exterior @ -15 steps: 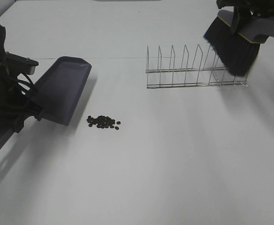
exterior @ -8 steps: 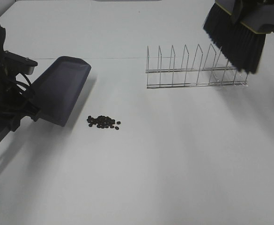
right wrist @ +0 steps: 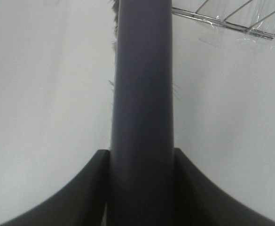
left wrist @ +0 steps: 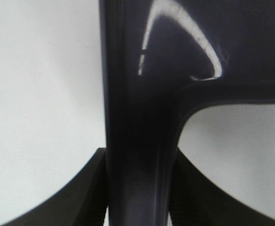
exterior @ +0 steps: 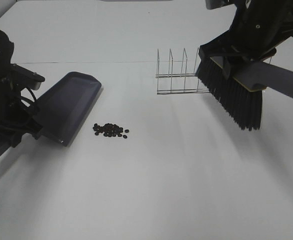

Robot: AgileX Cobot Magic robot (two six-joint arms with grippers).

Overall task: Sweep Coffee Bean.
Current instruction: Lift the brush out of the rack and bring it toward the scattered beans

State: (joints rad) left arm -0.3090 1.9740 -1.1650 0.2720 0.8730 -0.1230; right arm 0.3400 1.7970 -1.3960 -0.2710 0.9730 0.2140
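right hand (right wrist: pixel 142 188) grips brush (exterior: pixel 232 95), partly hiding wire rack (exterior: pixel 178 76)

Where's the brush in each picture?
Exterior high: brush upper right, partly hiding the wire rack.
Left wrist: not in it; that shows the dustpan.
Right wrist: its grey handle runs through the centre.
Shared landmark: the wire rack, in exterior high and right wrist.

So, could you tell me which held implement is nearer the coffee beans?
The dustpan in the left tool: its edge is just beside the coffee beans, while the brush hangs far off by the wire rack.
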